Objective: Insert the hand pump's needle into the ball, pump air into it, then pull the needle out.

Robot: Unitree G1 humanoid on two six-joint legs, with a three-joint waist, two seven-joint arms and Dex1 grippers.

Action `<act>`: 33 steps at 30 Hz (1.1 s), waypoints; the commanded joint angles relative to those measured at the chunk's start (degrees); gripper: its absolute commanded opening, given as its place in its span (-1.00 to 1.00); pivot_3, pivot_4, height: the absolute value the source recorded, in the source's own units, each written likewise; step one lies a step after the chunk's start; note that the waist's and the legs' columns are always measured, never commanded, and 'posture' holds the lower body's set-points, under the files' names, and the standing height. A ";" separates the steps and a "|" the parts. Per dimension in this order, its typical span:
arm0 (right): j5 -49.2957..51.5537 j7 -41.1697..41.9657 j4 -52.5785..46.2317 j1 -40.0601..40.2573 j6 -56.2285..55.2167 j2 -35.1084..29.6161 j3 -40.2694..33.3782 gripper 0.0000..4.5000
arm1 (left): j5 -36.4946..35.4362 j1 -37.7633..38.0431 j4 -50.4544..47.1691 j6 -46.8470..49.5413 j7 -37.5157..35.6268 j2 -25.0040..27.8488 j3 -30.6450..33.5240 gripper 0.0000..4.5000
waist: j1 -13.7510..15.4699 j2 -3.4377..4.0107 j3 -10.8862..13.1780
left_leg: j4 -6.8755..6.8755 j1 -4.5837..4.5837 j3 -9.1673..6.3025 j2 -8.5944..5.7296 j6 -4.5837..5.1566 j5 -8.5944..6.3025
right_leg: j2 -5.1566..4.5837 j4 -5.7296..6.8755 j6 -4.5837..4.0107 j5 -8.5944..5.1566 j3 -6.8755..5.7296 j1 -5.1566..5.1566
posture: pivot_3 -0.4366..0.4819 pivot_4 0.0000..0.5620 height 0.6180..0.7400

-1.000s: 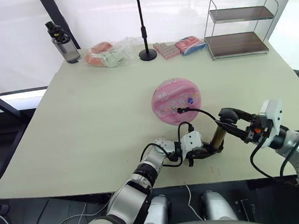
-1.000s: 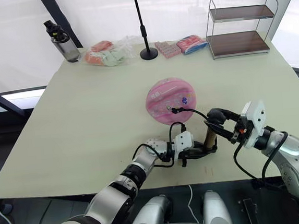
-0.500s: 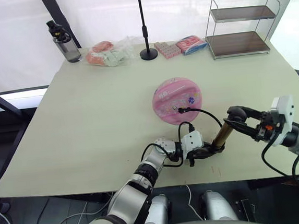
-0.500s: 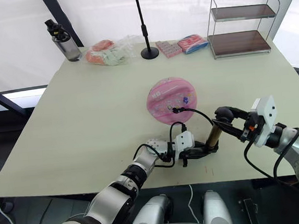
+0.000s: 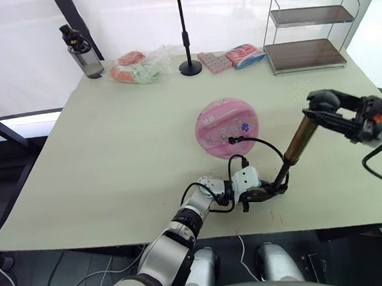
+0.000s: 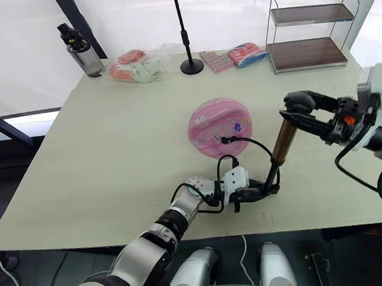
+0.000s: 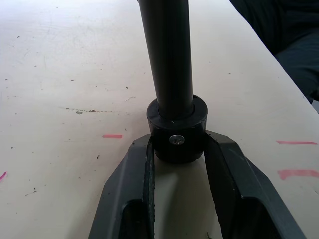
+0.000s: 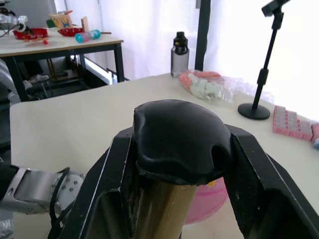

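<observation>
The pink ball (image 5: 226,128) lies mid-table. A black hose (image 5: 263,144) runs from its valve fitting (image 5: 232,139) down to the hand pump. The needle is hidden inside the ball. The pump stands tilted and drawn out long, with its gold cylinder (image 5: 300,140) raised above a thin black rod. Low near the table's front edge, my left gripper (image 5: 273,189) is shut on the pump's black bottom cap (image 7: 174,132). My right gripper (image 5: 323,103) is up at the right, shut on the black knob handle (image 8: 177,139).
At the back of the table stand a water bottle (image 5: 81,53), a clear bag of soft items (image 5: 137,67), a black microphone stand (image 5: 184,30), pink packets (image 5: 230,58) and a wire shelf (image 5: 308,32). The table's front edge runs just below my left gripper.
My right gripper has risen and moved right with the knob, drawing the gold cylinder up and stretching the pump out. The left gripper, ball and hose fitting stay put.
</observation>
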 commanded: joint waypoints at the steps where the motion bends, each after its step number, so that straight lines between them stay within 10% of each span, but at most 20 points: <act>1: 1.71 -2.73 -0.12 -4.86 -1.21 -2.19 -7.45 -0.22 | 2.64 2.00 3.77 1.16 -0.38 1.06 -1.82 -0.51 | 0.01 0.00 0.00 | 0.00 0.00 0.00 0.00 0.00 0.00 | 0.00 0.00 0.00 0.00 0.00 0.00 | -0.05 -0.47 1.00; 33: -9.79 -0.61 -1.70 9.48 -7.56 8.98 7.78 -0.30 | 2.80 1.96 3.53 1.17 -0.33 1.20 -1.67 -0.51 | -0.20 -0.22 -0.24 | -0.05 0.15 0.00 0.08 0.00 -0.01 | 0.09 0.02 0.00 -0.01 -0.02 0.08 | -0.05 -0.47 1.00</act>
